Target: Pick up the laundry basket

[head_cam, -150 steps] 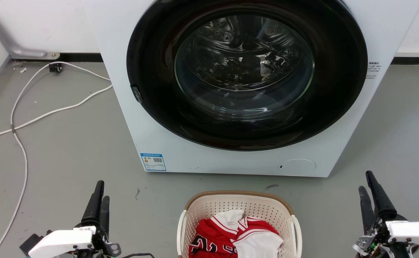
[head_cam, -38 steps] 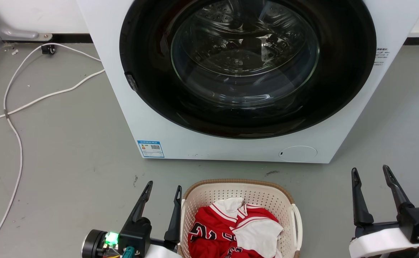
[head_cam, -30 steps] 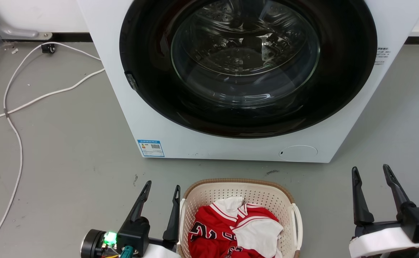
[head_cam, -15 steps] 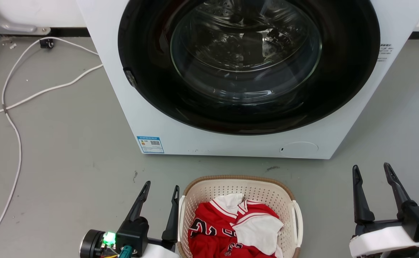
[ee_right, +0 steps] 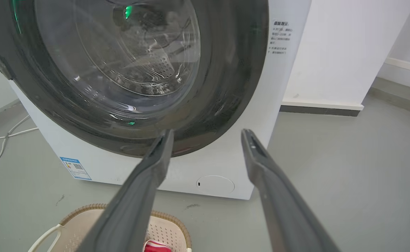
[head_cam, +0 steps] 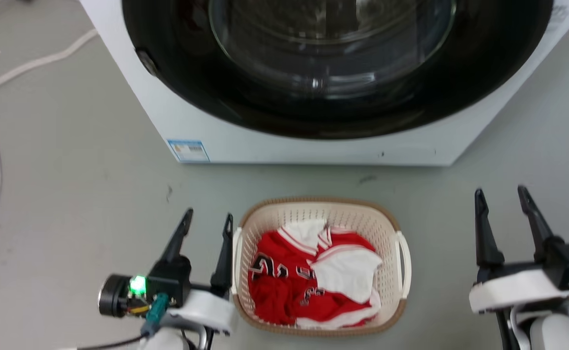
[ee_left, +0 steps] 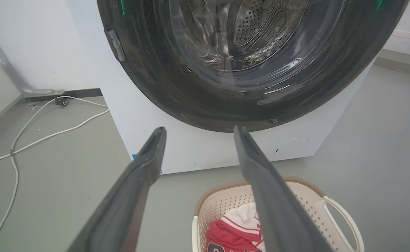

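The cream-white perforated plastic laundry basket (head_cam: 313, 200) with its brown woven-look rim stands on the grey floor (head_cam: 70, 204), near the robot and just in front of the white front-loading washing machine (head_cam: 245, 143). It holds a crumpled red-and-white jersey (head_cam: 284, 277). The left gripper (head_cam: 207, 215) is spread, its inner finger just beside the basket's white left handle (head_cam: 236, 257); whether it touches cannot be told. The right gripper (head_cam: 500, 190) is also spread and hangs well apart from the white right handle (head_cam: 405, 262). The basket is probably light, since thin plastic and a little soft cloth weigh little. It looks stiff enough to keep its shape, though the perforated walls may flex if squeezed. The smooth plastic could slip between the dark fingers, so the looped handles look the safest hold, one on each side, to keep the lift level.
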You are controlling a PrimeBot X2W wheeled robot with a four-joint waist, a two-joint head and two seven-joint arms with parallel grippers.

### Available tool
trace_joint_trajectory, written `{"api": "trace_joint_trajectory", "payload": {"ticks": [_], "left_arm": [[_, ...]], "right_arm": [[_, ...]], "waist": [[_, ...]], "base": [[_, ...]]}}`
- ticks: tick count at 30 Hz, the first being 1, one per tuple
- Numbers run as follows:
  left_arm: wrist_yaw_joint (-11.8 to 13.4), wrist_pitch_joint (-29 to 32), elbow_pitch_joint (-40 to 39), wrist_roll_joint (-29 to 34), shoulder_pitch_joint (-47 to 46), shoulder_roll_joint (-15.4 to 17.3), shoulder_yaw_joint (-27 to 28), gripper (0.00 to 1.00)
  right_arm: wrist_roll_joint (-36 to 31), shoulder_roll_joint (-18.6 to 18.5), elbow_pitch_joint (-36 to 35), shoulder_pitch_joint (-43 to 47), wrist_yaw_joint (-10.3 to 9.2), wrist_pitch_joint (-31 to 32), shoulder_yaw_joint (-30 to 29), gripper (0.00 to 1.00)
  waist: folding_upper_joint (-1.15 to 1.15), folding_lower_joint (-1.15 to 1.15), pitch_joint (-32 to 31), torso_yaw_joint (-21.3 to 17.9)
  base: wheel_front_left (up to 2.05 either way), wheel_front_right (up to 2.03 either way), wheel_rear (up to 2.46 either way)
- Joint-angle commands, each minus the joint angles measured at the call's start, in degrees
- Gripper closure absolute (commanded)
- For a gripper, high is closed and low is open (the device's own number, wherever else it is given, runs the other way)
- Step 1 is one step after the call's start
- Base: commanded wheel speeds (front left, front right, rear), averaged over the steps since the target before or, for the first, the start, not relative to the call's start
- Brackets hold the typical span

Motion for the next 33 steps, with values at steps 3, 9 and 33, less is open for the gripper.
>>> {"api": "trace_joint_trajectory", "payload": {"ticks": [3,9,33], "left_arm": [[-0.8,-0.2,1.7,0.7,-4.5,0.0,1.1,0.00],[-2.8,-0.2,9.8,0.6,-11.7,1.1,2.2,0.00],[-6.8,-0.1,47.1,0.3,-36.5,4.6,-0.2,0.00]], "right_arm": [[0.1,-0.2,1.0,-4.0,-0.04,-0.1,0.3,0.00],[-1.7,-0.1,4.6,-9.3,-0.04,-0.1,1.8,0.00],[1.4,-0.1,46.1,-33.1,-0.04,3.4,5.9,0.00]], "waist": [[0.00,0.00,8.5,-0.9],[0.00,0.00,16.1,-1.7],[0.00,0.00,30.5,-2.4]], "base": [[0.00,0.00,0.00],[0.00,0.00,0.00],[0.00,0.00,0.00]]}}
